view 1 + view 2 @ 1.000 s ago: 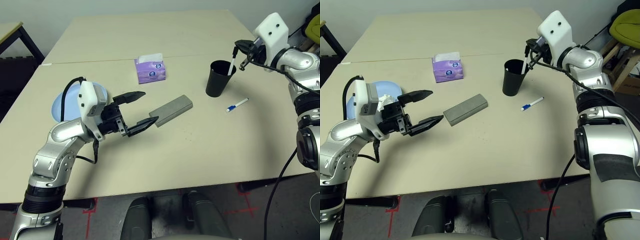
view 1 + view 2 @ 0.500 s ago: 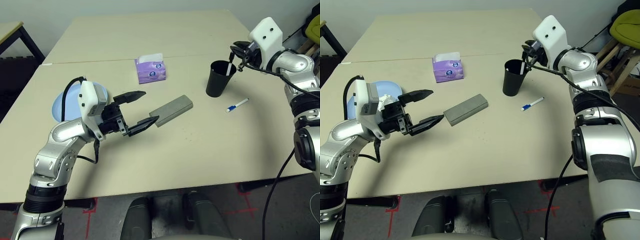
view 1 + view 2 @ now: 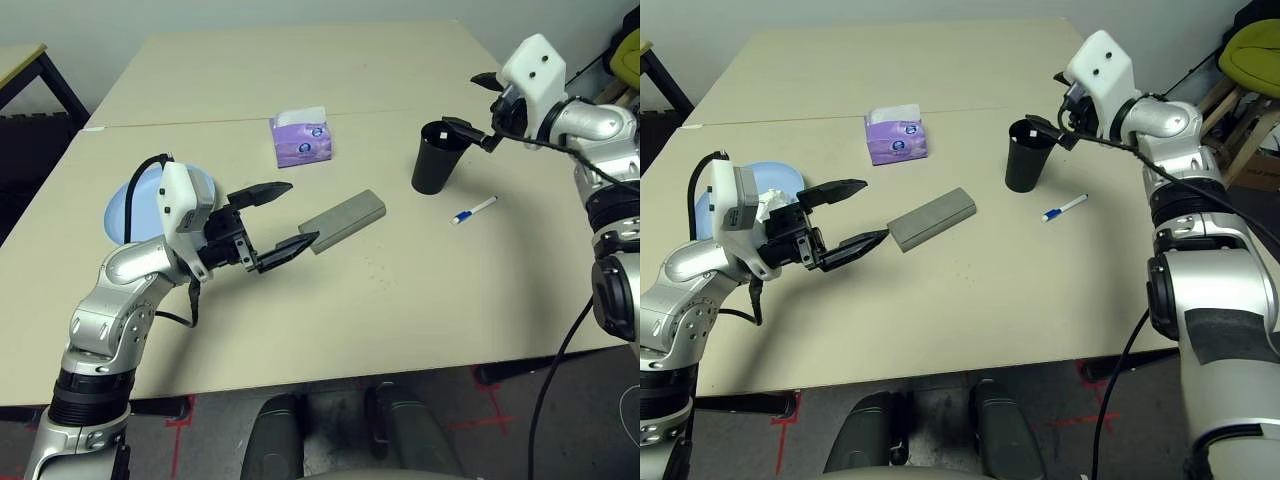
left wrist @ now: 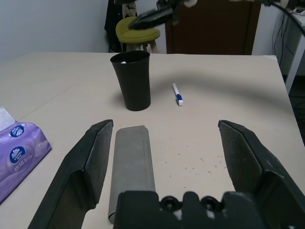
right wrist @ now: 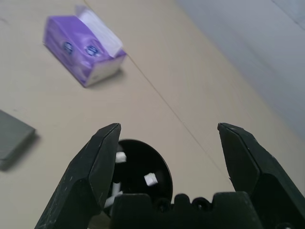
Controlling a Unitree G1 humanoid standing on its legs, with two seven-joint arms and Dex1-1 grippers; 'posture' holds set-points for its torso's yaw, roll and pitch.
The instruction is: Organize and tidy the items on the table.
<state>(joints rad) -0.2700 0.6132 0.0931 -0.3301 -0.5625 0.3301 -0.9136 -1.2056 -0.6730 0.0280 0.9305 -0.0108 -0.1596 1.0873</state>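
The right gripper (image 3: 470, 104) hangs just above the black cup (image 3: 435, 157), fingers spread and empty; white pen ends (image 5: 150, 179) stand inside the cup under it. A blue-capped marker pen (image 3: 473, 210) lies on the table (image 3: 400, 300) nearby. The left gripper (image 3: 275, 220) is spread wide with nothing in it, the grey glasses case (image 3: 343, 221) just ahead of its fingertips. The purple tissue box (image 3: 300, 140) carries round blue logos, too small to read.

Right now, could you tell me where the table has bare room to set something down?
The table is bare beyond the purple tissue box, and along the near edge, in front of the grey case and the marker pen. It is tighter between the black cup and that pen, under the right tool.
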